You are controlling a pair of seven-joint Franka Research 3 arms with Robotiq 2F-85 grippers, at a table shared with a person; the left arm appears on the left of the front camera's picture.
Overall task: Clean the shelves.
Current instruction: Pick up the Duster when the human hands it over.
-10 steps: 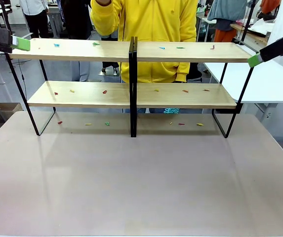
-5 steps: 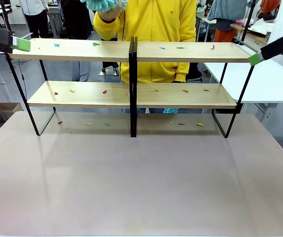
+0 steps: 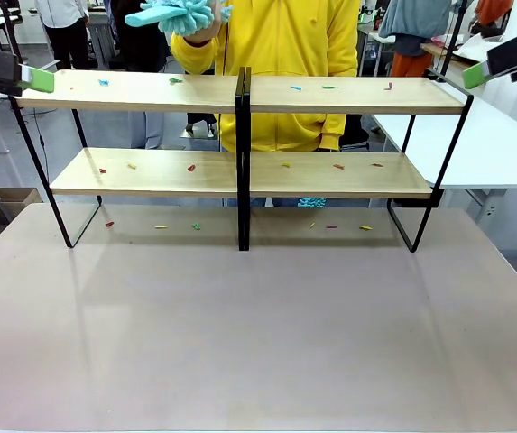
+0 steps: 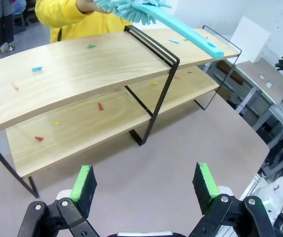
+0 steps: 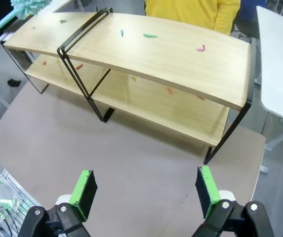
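Right fingers higher, apart from the shelves

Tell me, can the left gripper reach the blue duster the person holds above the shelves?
Probably yes: the left gripper is open beside the shelves, and nothing stands between it and the duster.

The shelves stood upright at the far side of the grey-brown tabletop: a wide rack of 2 light wooden boards on a thin black metal frame, with a black centre post. Small coloured scraps lay scattered on both boards and beneath the rack.
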